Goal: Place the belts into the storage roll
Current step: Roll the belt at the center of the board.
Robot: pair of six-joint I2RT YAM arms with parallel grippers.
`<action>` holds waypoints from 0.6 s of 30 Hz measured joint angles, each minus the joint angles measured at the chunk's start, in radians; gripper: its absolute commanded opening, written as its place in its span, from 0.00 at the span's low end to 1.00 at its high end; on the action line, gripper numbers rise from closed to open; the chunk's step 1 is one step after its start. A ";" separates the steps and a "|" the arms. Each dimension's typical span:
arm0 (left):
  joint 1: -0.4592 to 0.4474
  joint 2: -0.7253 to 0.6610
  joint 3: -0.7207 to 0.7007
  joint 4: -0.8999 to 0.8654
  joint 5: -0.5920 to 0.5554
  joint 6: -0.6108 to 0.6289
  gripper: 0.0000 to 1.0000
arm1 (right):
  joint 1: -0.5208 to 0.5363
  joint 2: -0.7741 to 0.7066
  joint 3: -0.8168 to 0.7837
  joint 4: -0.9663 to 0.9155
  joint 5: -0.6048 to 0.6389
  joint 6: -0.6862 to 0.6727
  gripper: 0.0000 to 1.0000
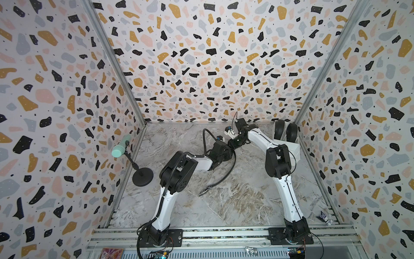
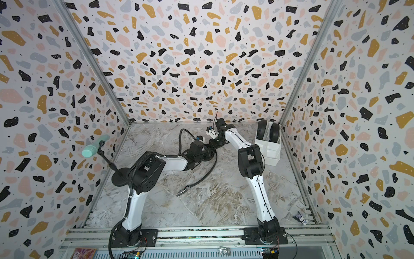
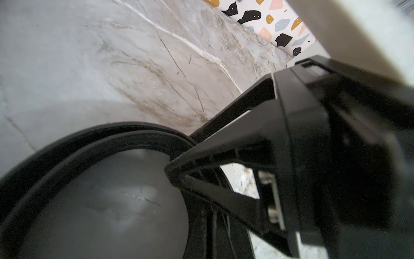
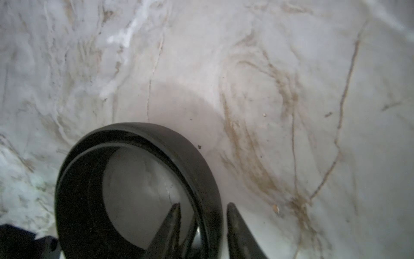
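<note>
A thin black belt [image 1: 230, 167] lies on the marble table, with its silver buckle [image 1: 203, 191] at the free end nearer the front. Its other end is coiled [image 4: 139, 134] where both grippers meet near the back. My left gripper [image 3: 212, 233] is shut on the coil. My right gripper [image 4: 203, 205] grips the coil's wall, one finger inside the loop and one outside. Its black fingers [image 3: 224, 148] show in the left wrist view. The white storage roll [image 1: 293, 148] stands at the back right. Two coiled belts [image 1: 280, 130] sit in its cells.
A mint-green cylinder [image 1: 119, 148] on a black round-based stand [image 1: 142, 177] is by the left wall. Patterned walls close in three sides. A small crumpled object [image 1: 324, 216] lies at the front right. The aluminium rail [image 1: 224, 235] carries both arm bases.
</note>
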 measured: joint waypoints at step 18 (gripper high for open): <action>0.001 -0.301 -0.130 -0.253 0.058 0.088 0.55 | 0.034 -0.018 -0.018 0.014 0.141 0.084 0.04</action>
